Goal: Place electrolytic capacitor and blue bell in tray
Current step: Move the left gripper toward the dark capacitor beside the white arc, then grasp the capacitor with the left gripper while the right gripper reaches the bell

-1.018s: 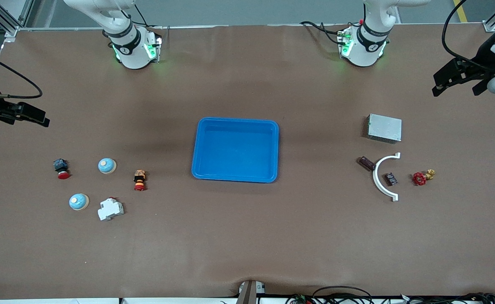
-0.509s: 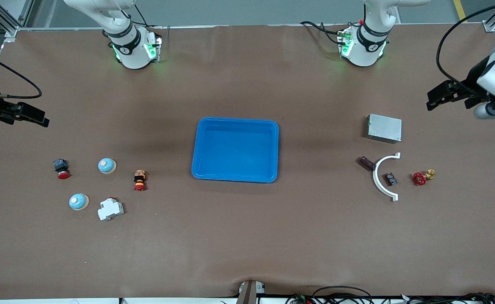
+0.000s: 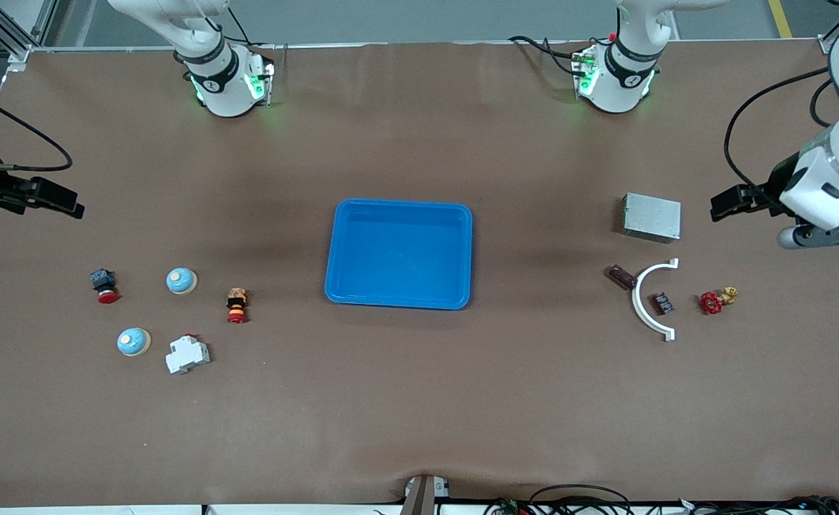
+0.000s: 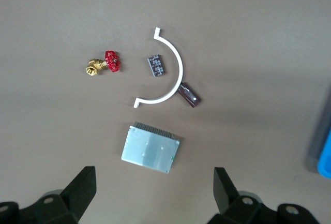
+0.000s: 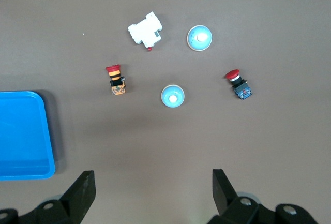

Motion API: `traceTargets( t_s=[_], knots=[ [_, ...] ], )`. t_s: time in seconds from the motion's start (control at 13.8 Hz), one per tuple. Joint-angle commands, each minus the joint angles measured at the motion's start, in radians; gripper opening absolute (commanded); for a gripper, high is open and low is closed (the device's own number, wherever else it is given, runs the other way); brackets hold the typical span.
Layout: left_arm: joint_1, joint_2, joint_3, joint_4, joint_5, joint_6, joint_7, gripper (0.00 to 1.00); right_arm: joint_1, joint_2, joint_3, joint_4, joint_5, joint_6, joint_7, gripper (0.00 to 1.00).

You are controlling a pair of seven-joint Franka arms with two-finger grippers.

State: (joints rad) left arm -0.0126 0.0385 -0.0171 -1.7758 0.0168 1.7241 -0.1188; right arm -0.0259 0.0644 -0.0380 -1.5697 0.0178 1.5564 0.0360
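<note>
Left tool (image 3: 728, 203) wide, over the counter (image 3: 419, 400) by the grey box (image 3: 651, 217). Capacitor (image 3: 621, 276) sits lower in frame toward centre, axis diagonal. Right tool (image 3: 61, 200) wide, waiting at frame edge; nearest blue bell (image 3: 181, 280) is lower in frame.

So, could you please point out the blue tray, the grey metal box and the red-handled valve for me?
blue tray (image 3: 399, 254), front view, bare floor.
grey metal box (image 4: 151, 150), left wrist view, top face.
red-handled valve (image 4: 111, 62), left wrist view, red handwheel.

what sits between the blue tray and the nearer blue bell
In the front view, only the orange-and-red push button stands on the table between the blue tray and the blue bell; otherwise bare brown table.
</note>
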Motion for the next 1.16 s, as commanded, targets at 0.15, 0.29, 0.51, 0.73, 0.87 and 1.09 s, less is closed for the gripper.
traceTargets(
  t_s=[0.15,0.29,0.51,0.73,0.87,1.09],
  knots=[
    [0.02,-0.017,-0.006,-0.201,0.015,0.21,-0.044,1.0,0.011,0.012,-0.008,0.034,-0.009,0.004,0.015,1.0],
    [0.022,0.018,-0.004,-0.252,0.017,0.29,-0.085,1.0,0.015,0.021,-0.006,0.034,-0.012,-0.005,0.012,1.0],
    [0.023,0.084,-0.004,-0.264,0.017,0.347,-0.14,0.94,0.015,0.028,-0.006,0.03,-0.016,-0.01,0.005,1.0],
    [0.023,0.17,-0.004,-0.266,0.02,0.475,-0.176,0.86,0.014,0.07,-0.006,0.028,-0.016,-0.009,0.015,1.0],
    [0.032,0.211,-0.003,-0.266,0.02,0.523,-0.18,0.8,0.012,0.107,-0.005,0.01,0.005,0.039,0.005,1.0],
    [0.062,0.279,-0.003,-0.266,0.02,0.609,-0.18,0.73,0.012,0.106,-0.005,-0.108,0.004,0.166,0.002,1.0]
  ],
)
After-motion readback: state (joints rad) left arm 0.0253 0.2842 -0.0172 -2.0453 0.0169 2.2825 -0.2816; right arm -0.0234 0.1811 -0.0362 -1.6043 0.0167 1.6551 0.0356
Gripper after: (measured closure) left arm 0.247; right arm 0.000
